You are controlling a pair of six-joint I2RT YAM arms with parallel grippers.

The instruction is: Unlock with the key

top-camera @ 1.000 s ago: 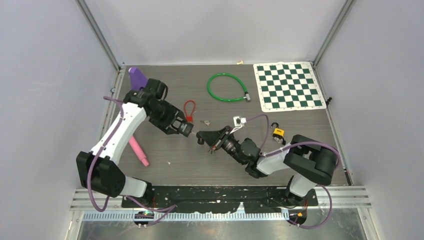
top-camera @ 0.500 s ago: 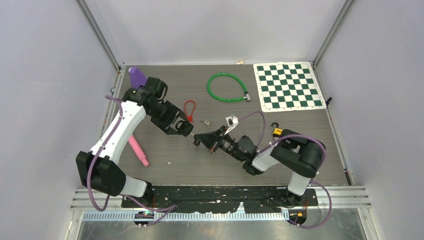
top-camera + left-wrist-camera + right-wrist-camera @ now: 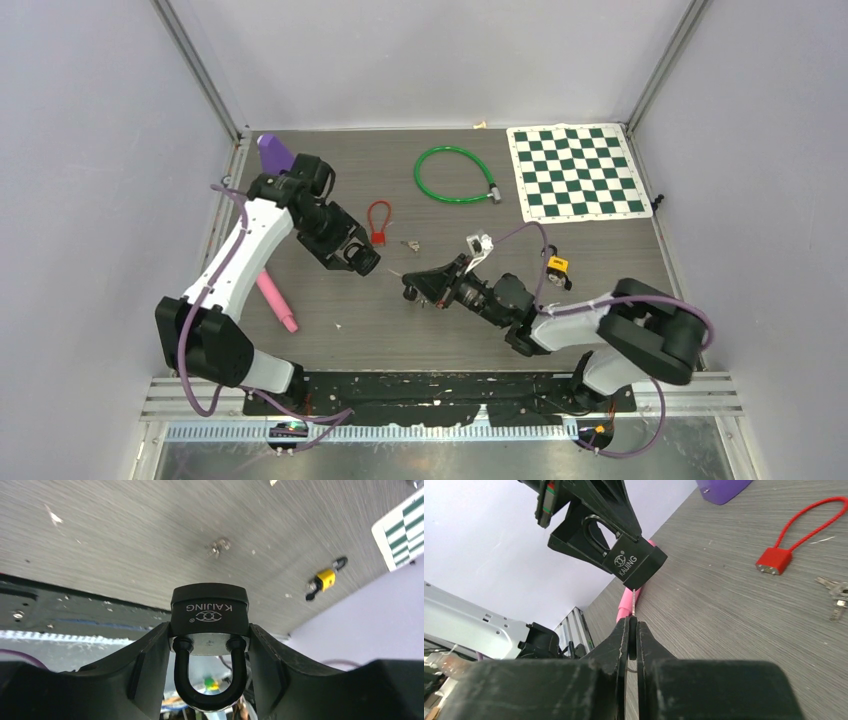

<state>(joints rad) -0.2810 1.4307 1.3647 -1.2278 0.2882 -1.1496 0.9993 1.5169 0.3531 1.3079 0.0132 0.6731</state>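
Key point(image 3: 634, 602), pinched in the closed right gripper point(image 3: 632, 626), points up at the padlock point(image 3: 631, 560) clamped in the left gripper point(image 3: 209, 637).

"KAIJING" in white, with a small ring emblem, on the body of the black padlock point(image 3: 209, 611)

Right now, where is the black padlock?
Top view, left of centre: the black padlock is clamped in the left pincer above the table, beside the red cable lock, its base facing the key in the right pincer.
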